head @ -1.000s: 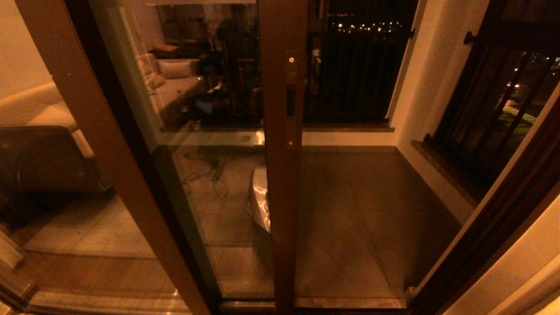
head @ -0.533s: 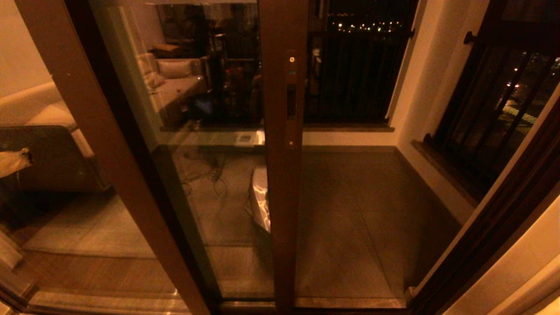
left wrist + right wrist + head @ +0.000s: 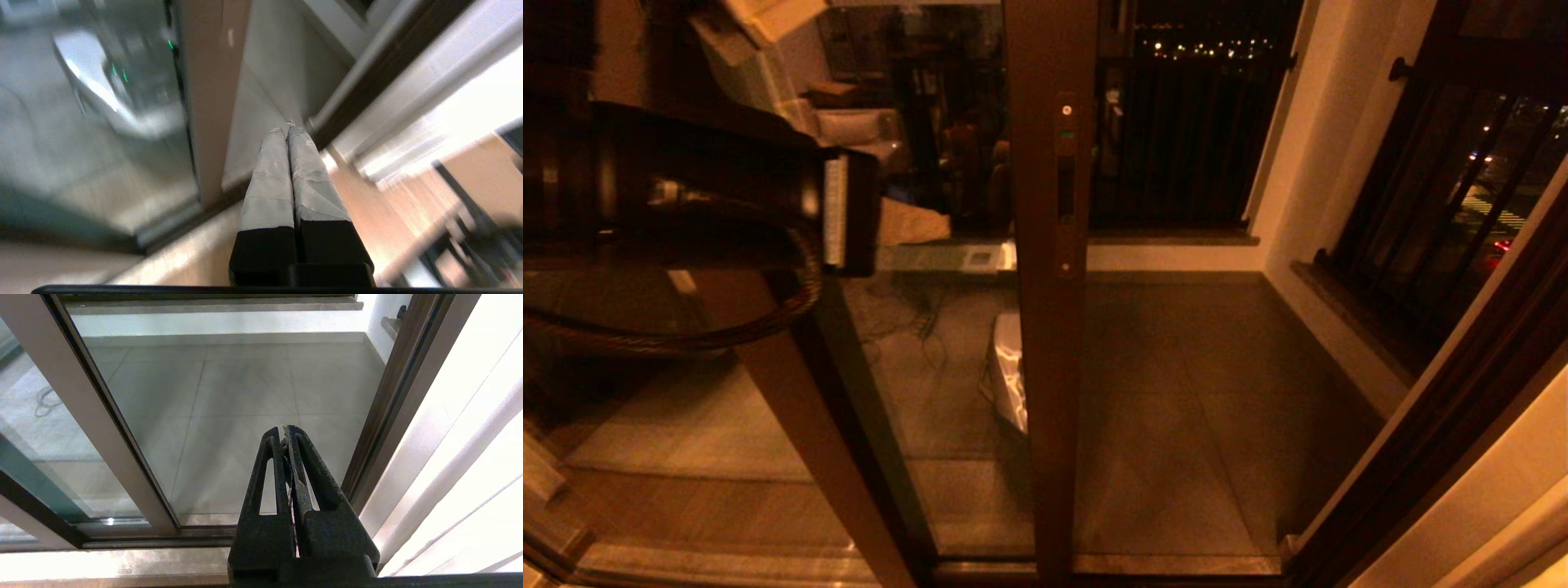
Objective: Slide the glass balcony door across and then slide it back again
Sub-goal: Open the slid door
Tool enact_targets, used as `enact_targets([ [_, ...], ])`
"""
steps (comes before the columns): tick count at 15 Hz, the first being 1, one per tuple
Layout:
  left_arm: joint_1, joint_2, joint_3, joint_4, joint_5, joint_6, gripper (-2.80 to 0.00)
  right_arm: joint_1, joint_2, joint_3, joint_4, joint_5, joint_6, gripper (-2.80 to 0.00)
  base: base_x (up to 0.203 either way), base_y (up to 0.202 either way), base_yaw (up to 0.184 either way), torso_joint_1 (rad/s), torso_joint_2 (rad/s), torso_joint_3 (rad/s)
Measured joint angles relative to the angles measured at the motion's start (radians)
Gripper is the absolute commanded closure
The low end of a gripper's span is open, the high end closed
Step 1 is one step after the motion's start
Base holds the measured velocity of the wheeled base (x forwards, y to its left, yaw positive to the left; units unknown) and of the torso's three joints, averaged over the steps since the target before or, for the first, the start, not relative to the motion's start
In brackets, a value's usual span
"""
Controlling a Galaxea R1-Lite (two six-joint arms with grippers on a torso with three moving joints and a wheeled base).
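Note:
The glass balcony door (image 3: 947,343) stands partly slid across. Its dark brown stile (image 3: 1052,343) runs down the middle of the head view, with the narrow handle slot (image 3: 1066,189) and small screws. My left arm reaches in from the left at handle height. My left gripper (image 3: 943,219) is shut, its taped fingers (image 3: 907,222) pointing at the stile and a short way left of it, in front of the glass. In the left wrist view the left gripper (image 3: 288,130) is empty beside the stile (image 3: 208,102). My right gripper (image 3: 284,430) is shut, low before the opening.
Right of the stile the doorway opens onto the tiled balcony floor (image 3: 1192,392). The dark door jamb (image 3: 1421,425) bounds it on the right. A fixed panel's lighter stile (image 3: 792,392) slants at left. A black-barred window (image 3: 1445,204) is far right, and a white object (image 3: 1011,376) sits behind the glass.
My left arm has swung up into the head view from the left and now reaches towards the handle stile. The door itself has not moved.

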Motion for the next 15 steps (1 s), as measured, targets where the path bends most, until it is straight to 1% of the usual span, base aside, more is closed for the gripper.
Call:
enact_targets([
  [3,-0.021,0.2,-0.036,-0.267,0.096,0.005,0.0,0.0,0.0,0.002,0.0,-0.001,-0.001,0.0,0.0,0.0,0.0,0.0,0.0,0.0],
  [4,-0.027,0.259,-0.069,-0.344,0.112,0.009,0.0,0.0,0.0,0.002,0.0,-0.002,0.001,0.0,0.0,0.0,0.0,0.0,0.0,0.0],
  [5,-0.033,0.307,-0.11,-0.39,0.119,0.012,0.0,0.0,0.0,0.001,-0.001,-0.002,0.003,0.0,0.0,0.0,0.0,0.0,0.0,0.0],
  [7,-0.053,0.394,-0.204,-0.424,0.124,0.014,0.0,0.0,0.0,0.001,-0.001,-0.002,0.003,0.0,0.0,0.0,0.0,0.0,0.0,0.0],
  [9,-0.071,0.461,-0.281,-0.428,0.128,0.018,0.0,0.0,0.0,0.0,-0.001,-0.002,0.002,0.0,0.0,0.0,0.0,0.0,0.0,0.0],
  [12,-0.107,0.528,-0.355,-0.426,0.127,0.023,0.0,0.0,0.0,0.0,-0.001,-0.001,0.003,0.0,0.0,0.0,0.0,0.0,0.0,0.0],
  [13,-0.117,0.547,-0.375,-0.425,0.128,0.031,0.0,0.0,0.0,0.0,-0.001,-0.002,0.003,0.0,0.0,0.0,0.0,0.0,0.0,0.0],
  [15,-0.129,0.596,-0.422,-0.429,0.143,0.073,0.0,0.0,0.0,0.001,-0.001,-0.002,0.003,0.0,0.0,0.0,0.0,0.0,0.0,0.0],
])
